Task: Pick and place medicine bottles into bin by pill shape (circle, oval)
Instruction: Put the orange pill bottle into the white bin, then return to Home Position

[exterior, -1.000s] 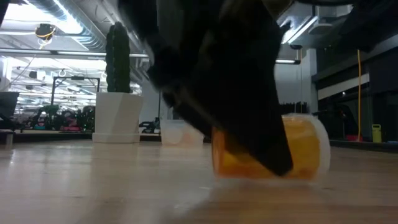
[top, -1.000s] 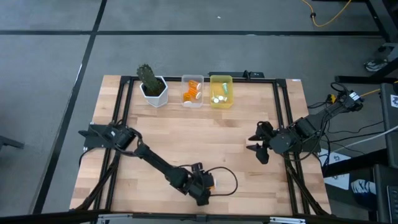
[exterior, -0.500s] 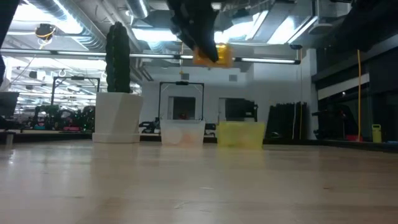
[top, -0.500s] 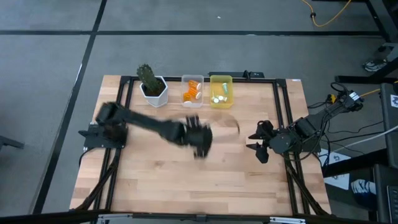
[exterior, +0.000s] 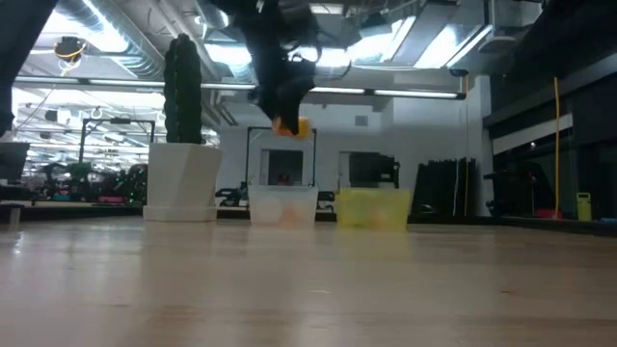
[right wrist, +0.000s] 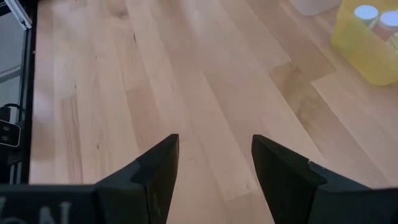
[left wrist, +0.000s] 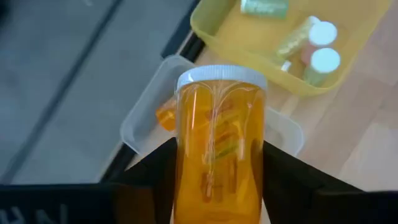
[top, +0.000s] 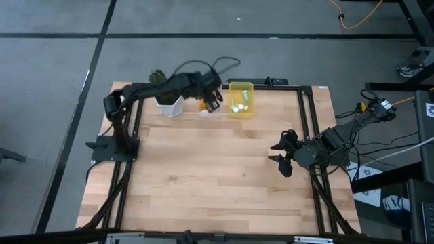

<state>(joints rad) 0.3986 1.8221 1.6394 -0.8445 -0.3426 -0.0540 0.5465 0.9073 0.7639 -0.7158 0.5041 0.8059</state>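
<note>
My left gripper (top: 211, 100) is shut on an orange medicine bottle (left wrist: 217, 143) with a white cap (left wrist: 221, 76). It hangs at the table's far side, above the clear bin (left wrist: 144, 115), which holds another orange bottle (left wrist: 165, 116). In the low view the held bottle (exterior: 291, 126) is well above the bins. The yellow bin (top: 241, 99) beside it holds pale green bottles (left wrist: 311, 51). My right gripper (top: 279, 153) waits open above the table's right side, nothing between its fingers (right wrist: 155, 168). My left gripper pinches the orange bottle's body (left wrist: 186, 180) between its two fingers (left wrist: 281, 177), one on each side. The fingers slant down toward the far edge and lie along the bottle, whose cap end points away from the gripper. The bottle is lifted clear, over the clear bin.
A white hexagonal pot with a cactus (top: 167, 104) stands left of the clear bin, partly under my left arm. Bare wooden tabletop (top: 217, 176) spreads across the middle and near side. Black frame rails (top: 306, 129) run along the table's edges.
My left gripper has lifted the orange bottle off the table near the near edge. It has swung up and across to the far edge, above the clear bin. The bottle, lying on the wood a second ago, now hangs clear in the hold.
</note>
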